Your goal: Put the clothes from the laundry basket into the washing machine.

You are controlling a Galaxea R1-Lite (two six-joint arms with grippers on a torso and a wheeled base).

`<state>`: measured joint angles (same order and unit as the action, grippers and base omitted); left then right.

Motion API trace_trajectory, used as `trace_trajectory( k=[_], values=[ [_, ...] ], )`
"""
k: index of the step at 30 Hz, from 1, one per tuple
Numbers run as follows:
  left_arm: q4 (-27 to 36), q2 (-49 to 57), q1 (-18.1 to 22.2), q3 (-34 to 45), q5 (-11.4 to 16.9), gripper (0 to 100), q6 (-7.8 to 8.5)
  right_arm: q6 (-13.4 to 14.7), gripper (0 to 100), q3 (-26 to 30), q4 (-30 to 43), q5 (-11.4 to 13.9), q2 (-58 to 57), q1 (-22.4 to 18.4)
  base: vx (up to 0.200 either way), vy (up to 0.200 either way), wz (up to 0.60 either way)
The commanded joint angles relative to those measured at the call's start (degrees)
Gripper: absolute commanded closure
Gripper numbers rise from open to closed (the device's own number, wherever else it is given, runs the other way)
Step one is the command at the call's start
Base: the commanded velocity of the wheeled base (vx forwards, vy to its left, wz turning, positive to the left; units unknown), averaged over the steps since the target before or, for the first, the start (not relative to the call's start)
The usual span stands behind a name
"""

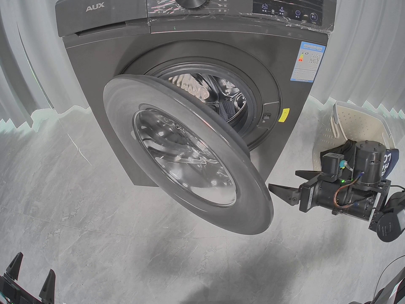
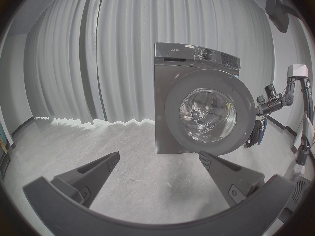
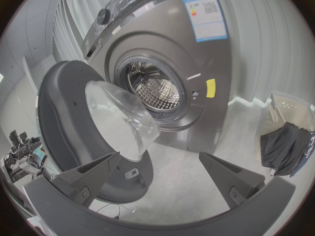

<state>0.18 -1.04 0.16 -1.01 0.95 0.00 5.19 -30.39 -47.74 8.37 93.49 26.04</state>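
Note:
The grey washing machine (image 1: pixel 185 55) stands ahead with its round door (image 1: pixel 185 153) swung open; the drum (image 1: pixel 225 102) is empty. A cream laundry basket (image 1: pixel 363 125) stands on the floor to the machine's right, with dark clothes (image 3: pixel 285 148) hanging over its rim. My right gripper (image 1: pixel 287 184) hangs open and empty between the door's edge and the basket. Low at the near left, my left gripper (image 1: pixel 31 271) is open and empty. The left wrist view shows the machine (image 2: pixel 197 99) from afar through the open left gripper (image 2: pixel 159 156).
Pale curtains (image 1: pixel 25 43) run behind the machine. Grey tiled floor (image 1: pixel 84 216) spreads open at the left and front. The open door (image 3: pixel 95 128) juts out toward me, close to the right gripper (image 3: pixel 159 158).

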Motion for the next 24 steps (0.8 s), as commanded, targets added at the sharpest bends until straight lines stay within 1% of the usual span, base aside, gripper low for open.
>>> trace_trajectory(
  k=[1, 2, 4, 9, 11, 16, 19, 22, 24],
  values=[
    [0.0, 0.8, 0.0, 0.9, 0.0, 0, 0.0, 0.3, 0, -1.8, -0.1, -0.2, 5.2, 3.5, 0.0, 0.0, 0.0],
    [0.0, 0.8, 0.0, 0.9, 0.0, 0, 0.0, 0.3, 0, -1.4, -0.1, -0.2, 5.2, 4.9, 0.0, 0.0, 0.0],
    [0.0, 0.8, 0.0, 0.9, 0.0, 0, 0.0, 0.3, 0, -1.2, 0.0, -0.2, 5.1, 6.0, 0.0, 0.0, 0.0],
    [0.0, 0.8, 0.0, 0.9, 0.0, 0, 0.0, 0.4, 0, 0.2, 0.0, -0.2, 4.0, 10.5, 0.0, 0.0, 0.0],
    [0.0, 0.8, 0.0, 0.9, 0.0, 0, 0.0, 0.8, 0, 0.4, 0.0, -0.2, 3.2, 11.4, 0.0, 0.0, 0.0],
    [0.0, 0.8, 0.0, 0.9, 0.0, 0, 0.0, 2.5, 0, -2.1, -0.1, -0.7, 3.7, 9.8, 0.0, 0.0, 0.0],
    [0.0, 0.8, 0.0, 0.9, 0.0, 0, 0.0, 3.1, 0, -6.5, -0.1, -4.1, 7.9, 5.1, 0.0, 0.0, 0.0],
    [0.0, 0.8, 0.0, 0.9, 0.0, 0, 0.0, 3.2, 0, -12.0, 0.0, -4.8, 12.6, 2.0, 0.0, 0.0, 0.0],
    [0.0, 0.8, 0.0, 0.9, 0.0, 0, 0.0, 3.2, 0, -13.2, 0.0, -4.8, 13.9, 1.3, 0.0, 0.0, 0.0]
  ],
)
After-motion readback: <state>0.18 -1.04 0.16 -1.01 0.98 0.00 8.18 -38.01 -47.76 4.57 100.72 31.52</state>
